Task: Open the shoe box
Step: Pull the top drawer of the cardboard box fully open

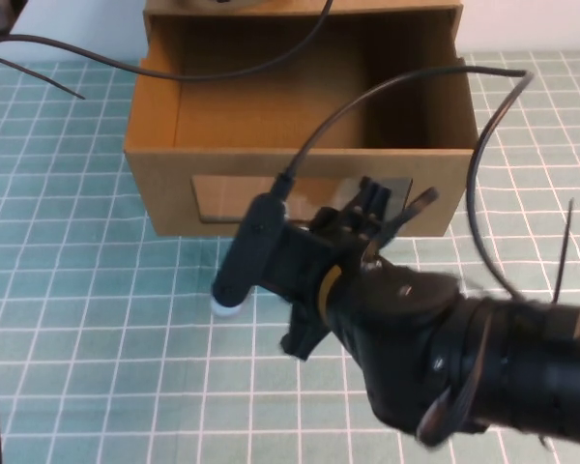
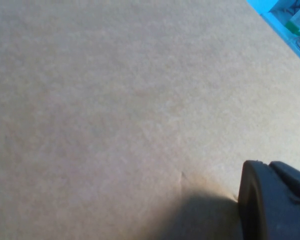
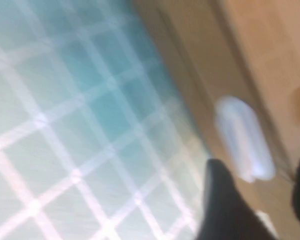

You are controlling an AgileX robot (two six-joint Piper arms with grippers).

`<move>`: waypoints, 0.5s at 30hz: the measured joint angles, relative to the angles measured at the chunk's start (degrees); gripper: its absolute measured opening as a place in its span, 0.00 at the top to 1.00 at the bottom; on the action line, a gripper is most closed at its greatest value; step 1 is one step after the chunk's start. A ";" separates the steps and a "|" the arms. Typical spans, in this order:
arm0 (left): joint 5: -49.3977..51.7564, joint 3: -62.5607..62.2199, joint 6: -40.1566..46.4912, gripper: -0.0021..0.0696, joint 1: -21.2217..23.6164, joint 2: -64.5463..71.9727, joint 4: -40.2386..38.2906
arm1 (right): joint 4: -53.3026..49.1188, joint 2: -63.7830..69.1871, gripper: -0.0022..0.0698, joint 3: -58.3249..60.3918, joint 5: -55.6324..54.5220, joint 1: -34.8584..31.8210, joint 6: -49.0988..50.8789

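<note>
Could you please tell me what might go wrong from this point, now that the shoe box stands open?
1. A black cable loops across the open shoe box and may snag its rim if the right arm pulls away.
2. The right gripper, jaws apart, sits at the box's front wall and could bump or shove it.
3. The left gripper is close against cardboard, which might crease.

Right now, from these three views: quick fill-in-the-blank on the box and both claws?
1. The shoe box is already ___, its inside showing.
2. The right claw, by the box's front wall, holds ___.
3. The left claw sits close against bare ___.
Missing words: open; nothing; cardboard.
</note>
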 joint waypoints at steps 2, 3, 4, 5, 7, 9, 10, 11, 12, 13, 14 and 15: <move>0.25 0.00 0.19 0.98 0.24 -0.11 -0.25 | 7.50 -1.13 0.52 -1.56 -2.72 0.00 -6.55; 0.49 0.00 0.19 0.98 0.39 -0.23 -0.40 | 11.13 -1.68 0.50 -2.11 -3.32 0.00 -9.28; 1.11 0.11 0.19 0.98 0.65 -0.51 -0.40 | 14.58 -2.50 0.47 -2.75 -3.78 0.00 -12.73; 1.78 0.11 0.19 0.98 0.93 -0.73 -0.54 | 17.92 -3.37 0.45 -3.36 -3.88 0.00 -15.98; 3.60 0.24 0.19 0.98 1.31 -1.61 -0.63 | 22.96 -5.44 0.43 -4.02 -3.98 0.00 -20.84; 6.34 0.47 0.19 0.98 2.08 -2.94 -0.37 | 26.66 -8.25 0.42 -4.20 -4.10 0.00 -23.85; 7.56 0.76 0.19 0.98 2.36 -3.66 0.06 | 28.07 -9.91 0.42 -4.28 -4.23 0.00 -24.74; 9.01 0.92 0.19 0.98 2.79 -4.59 0.67 | 28.96 -11.64 0.43 -4.28 -4.66 0.00 -25.23; 10.19 1.14 0.19 0.98 3.09 -5.62 1.21 | 29.47 -13.08 0.44 -4.28 -5.03 0.00 -25.71; 10.84 1.25 0.19 0.98 3.35 -6.57 1.48 | 29.77 -14.94 0.46 -4.28 -5.51 0.00 -25.92; 11.29 1.26 0.19 0.98 3.74 -7.91 1.86 | 29.88 -16.81 0.48 -4.28 -5.93 0.00 -26.15; 11.56 1.26 0.29 0.98 3.85 -9.41 2.39 | 29.88 -18.29 0.50 -4.28 -6.33 0.00 -26.15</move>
